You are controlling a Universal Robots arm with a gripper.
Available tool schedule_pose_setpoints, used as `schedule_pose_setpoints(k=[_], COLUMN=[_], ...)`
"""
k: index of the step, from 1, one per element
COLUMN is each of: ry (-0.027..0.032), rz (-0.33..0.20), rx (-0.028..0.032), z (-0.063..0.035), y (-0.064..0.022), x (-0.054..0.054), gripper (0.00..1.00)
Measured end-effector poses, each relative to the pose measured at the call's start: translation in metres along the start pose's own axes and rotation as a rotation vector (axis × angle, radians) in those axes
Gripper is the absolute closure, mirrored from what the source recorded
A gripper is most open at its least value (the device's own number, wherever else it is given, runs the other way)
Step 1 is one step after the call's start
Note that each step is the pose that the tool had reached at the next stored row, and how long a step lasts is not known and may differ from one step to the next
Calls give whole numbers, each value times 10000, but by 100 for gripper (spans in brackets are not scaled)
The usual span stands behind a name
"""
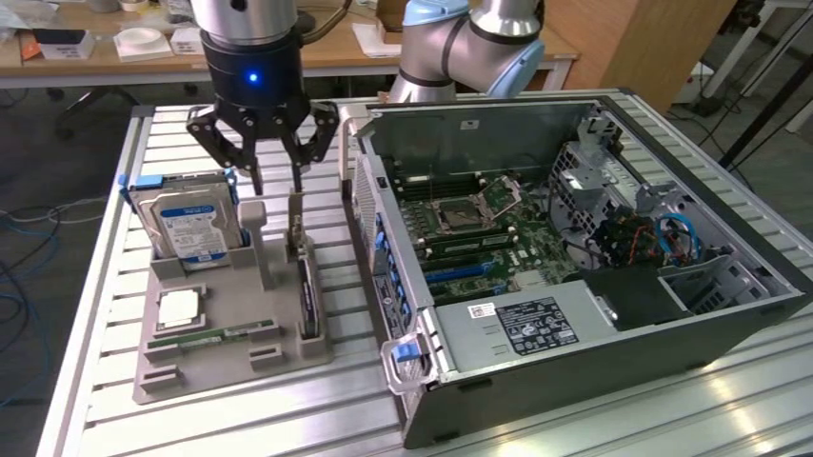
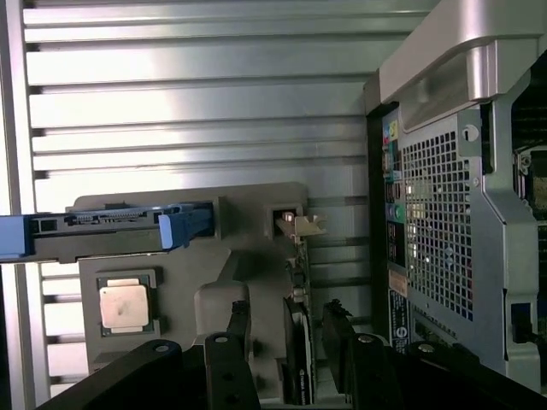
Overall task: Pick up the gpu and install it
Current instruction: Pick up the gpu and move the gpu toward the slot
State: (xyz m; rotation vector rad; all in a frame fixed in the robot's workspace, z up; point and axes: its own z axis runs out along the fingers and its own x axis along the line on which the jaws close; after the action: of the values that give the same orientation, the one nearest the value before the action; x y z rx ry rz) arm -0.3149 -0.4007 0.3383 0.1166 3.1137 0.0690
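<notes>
the pincer [image 1: 278,179] hangs spread above the upright gpu [image 1: 307,288], seemingly a light, stiff, fragile card best pinched across its flat faces.

Spread pincer [image 1: 277,187] straddles the gpu [image 1: 307,290]; computer case [image 1: 371,205] stands close beside.

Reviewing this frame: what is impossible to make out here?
1. gpu faces: edge-on in both views.
2. Whether the open jaws are level with the gpu or above it: neither view settles it.
3. Free slot in the case: exterior view, too small among board parts.
4. Case interior: wrist view, the rear panel hides it.
</notes>
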Motion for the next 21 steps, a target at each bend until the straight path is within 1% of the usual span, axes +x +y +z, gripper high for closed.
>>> schedule_pose_setpoints(k=[21], ry=[0], rz=[0], rx=[0], z=[70], y=[-8], x=[-34], gripper=[53])
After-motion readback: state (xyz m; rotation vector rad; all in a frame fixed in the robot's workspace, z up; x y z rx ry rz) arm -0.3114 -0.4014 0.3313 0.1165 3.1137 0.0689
